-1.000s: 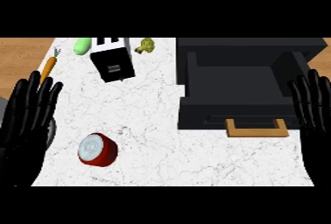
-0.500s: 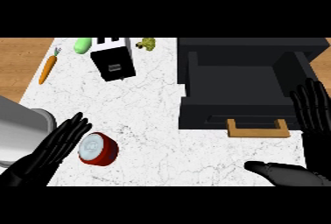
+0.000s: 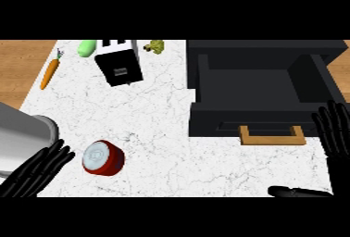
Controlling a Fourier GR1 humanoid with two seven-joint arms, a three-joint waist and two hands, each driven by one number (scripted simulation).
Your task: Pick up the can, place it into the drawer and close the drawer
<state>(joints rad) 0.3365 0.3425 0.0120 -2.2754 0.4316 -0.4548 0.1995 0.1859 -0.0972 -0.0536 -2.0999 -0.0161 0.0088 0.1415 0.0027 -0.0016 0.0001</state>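
Note:
A red can [image 3: 103, 158] with a pale silver top lies on the white marble counter [image 3: 160, 115] at the lower left. My left hand [image 3: 37, 170] is just left of it, fingers straight and open, not touching it. The black drawer [image 3: 263, 88] stands pulled out at the upper right, its inside bare, with a wooden handle [image 3: 271, 136] on its front. At the right edge my right hand [image 3: 335, 132] is open, fingers up, beside that handle; its thumb [image 3: 297, 191] shows low down.
A black and white toaster [image 3: 119, 65] stands at the back of the counter. A carrot [image 3: 49, 72], a green fruit [image 3: 87, 47] and a yellow-green item [image 3: 156, 46] lie near it. A grey metal object [image 3: 21, 136] fills the left edge.
My left hand has dropped from raised at the left edge to beside the can, forearm swinging in. The right hand lowered a little at the right edge. The can has not moved.

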